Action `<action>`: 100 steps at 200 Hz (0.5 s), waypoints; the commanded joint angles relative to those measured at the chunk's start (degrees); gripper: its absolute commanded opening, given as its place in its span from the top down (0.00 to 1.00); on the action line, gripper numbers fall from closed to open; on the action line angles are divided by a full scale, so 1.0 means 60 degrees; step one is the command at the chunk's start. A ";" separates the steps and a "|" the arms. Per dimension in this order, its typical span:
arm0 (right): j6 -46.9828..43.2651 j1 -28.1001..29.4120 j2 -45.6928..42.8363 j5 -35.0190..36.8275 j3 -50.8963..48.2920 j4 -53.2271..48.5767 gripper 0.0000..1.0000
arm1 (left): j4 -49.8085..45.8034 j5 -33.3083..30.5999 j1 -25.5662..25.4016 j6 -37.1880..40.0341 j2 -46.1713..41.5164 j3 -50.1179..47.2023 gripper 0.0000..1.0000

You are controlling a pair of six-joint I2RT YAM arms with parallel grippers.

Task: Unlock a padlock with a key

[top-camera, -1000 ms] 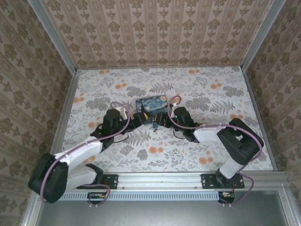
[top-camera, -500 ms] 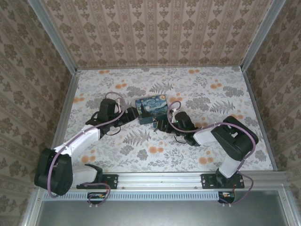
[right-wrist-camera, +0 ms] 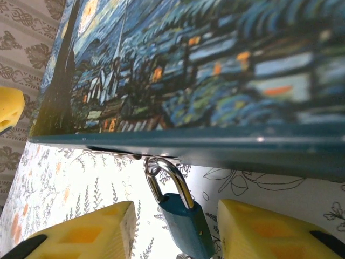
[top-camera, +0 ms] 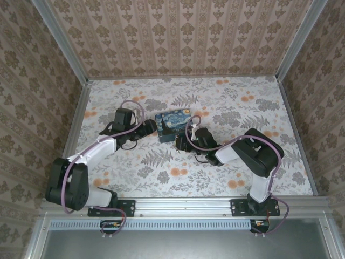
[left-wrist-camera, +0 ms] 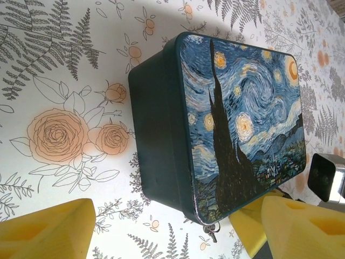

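Right wrist view: padlock (right-wrist-camera: 183, 226) at bottom centre, hung by its shackle (right-wrist-camera: 165, 175) from the underside of the box (right-wrist-camera: 215, 70) lid rim. Blue body cut off by lower frame edge, keyhole end out of sight. Attachment point lost in shadow under the rim, can't make out the hasp. Right gripper (right-wrist-camera: 175, 224) fingers apart, one yellow pad either side of the lock body, visible gap on both sides, clamped on nothing.

Left wrist view: Starry Night box mid-frame on floral table (left-wrist-camera: 70, 81), lid down, contents hidden. Left gripper (left-wrist-camera: 172, 229) fingers spread wide, pads in lower left and lower right corners, both cropped by the frame, holding nothing. Small metal bit (left-wrist-camera: 211, 232) poking out under the box's lowest corner, too small and too covered to identify. Dark block (left-wrist-camera: 326, 175) at right edge, cropped, can't tell what.

Top external view: left gripper just beside the box's left side, right gripper at its lower edge. Padlock too small there and mostly covered by the right gripper.
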 commanded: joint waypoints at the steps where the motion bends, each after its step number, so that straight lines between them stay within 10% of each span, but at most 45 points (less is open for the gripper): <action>1: -0.0180 0.0188 0.0271 -0.0204 0.0119 -0.0116 0.56 | 0.0023 0.0187 0.0099 0.0184 0.0083 0.0349 0.19; 100: -0.0127 0.0225 -0.0032 0.0410 -0.0276 -0.0341 1.00 | -0.0263 -0.0086 0.0000 0.0450 0.0286 0.0652 0.19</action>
